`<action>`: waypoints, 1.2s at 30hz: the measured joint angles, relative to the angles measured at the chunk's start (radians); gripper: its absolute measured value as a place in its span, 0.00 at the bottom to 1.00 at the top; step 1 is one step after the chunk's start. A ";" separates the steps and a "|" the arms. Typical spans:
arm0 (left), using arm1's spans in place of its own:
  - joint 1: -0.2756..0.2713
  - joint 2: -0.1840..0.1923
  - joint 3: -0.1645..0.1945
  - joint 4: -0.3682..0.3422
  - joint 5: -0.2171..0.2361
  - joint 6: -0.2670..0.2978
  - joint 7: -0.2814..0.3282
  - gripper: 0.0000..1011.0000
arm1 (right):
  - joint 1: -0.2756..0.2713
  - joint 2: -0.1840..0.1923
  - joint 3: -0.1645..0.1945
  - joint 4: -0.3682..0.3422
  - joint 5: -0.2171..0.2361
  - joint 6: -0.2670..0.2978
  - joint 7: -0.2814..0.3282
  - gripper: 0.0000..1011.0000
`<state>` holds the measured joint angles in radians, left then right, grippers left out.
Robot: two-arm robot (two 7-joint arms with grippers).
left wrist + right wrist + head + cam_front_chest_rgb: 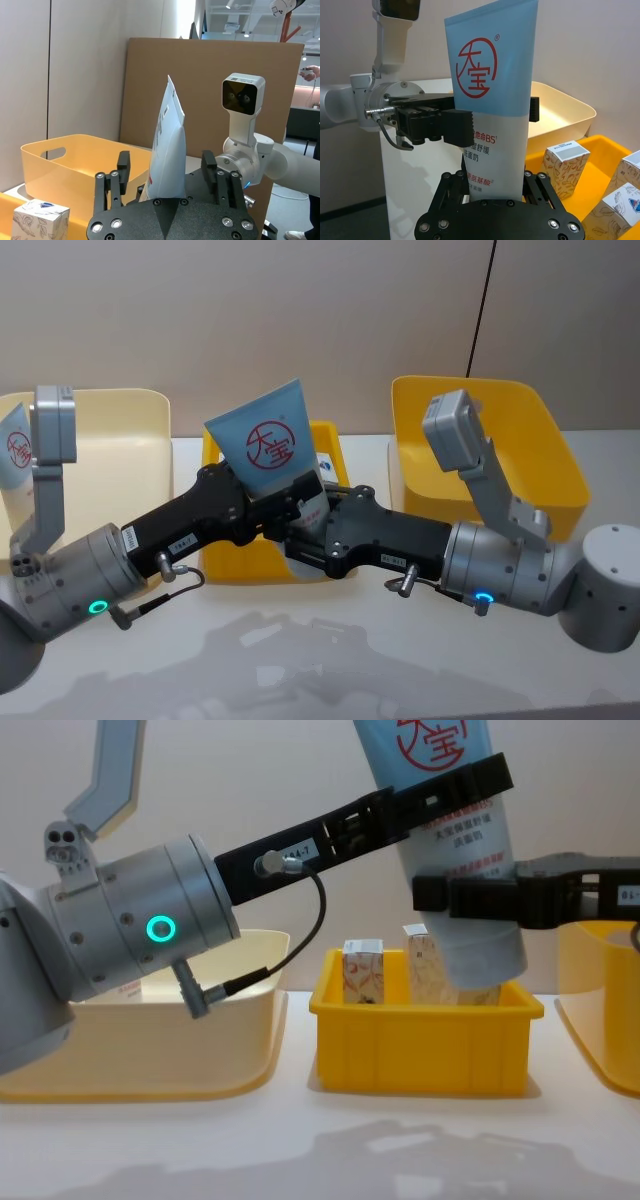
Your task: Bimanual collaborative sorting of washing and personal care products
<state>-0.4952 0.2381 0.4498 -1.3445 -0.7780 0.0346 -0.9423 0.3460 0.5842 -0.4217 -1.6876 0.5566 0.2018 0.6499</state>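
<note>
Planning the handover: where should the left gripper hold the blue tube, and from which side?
On the blue tube, the flatter middle under the red logo, above the right gripper. Come from the robot's left, fingers on both broad faces, thin there.

**Four cameras, all crossing at one lifted tube**

The head view looks forward and down from high up over the white tabletop (300,670). The chest view sits low and close, facing level across the table, with the small yellow plastic bin (420,1040) side-on. The left wrist view looks closely along the left gripper (165,164) towards the deep orange-yellow plastic tub (75,160). The right wrist view faces the opposite way along the right gripper (497,179) towards the cream plastic tub (560,107). All four views share the tall light-blue squeeze tube with a red circular logo (270,440). The two wrist views see opposite sides of it.
</note>
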 joint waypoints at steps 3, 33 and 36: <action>0.000 0.000 0.000 0.000 0.000 0.000 0.000 0.92 | 0.000 0.000 0.000 0.000 0.000 0.000 0.000 0.45; 0.000 0.000 0.000 0.000 0.000 0.000 0.000 0.99 | -0.197 0.099 0.183 -0.105 0.063 -0.074 -0.147 0.45; 0.000 0.000 0.000 0.000 0.000 0.000 0.000 0.99 | -0.221 0.109 0.209 -0.116 0.064 -0.078 -0.175 0.45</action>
<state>-0.4952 0.2383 0.4497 -1.3443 -0.7778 0.0346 -0.9421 0.1255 0.6934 -0.2126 -1.8031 0.6202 0.1234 0.4748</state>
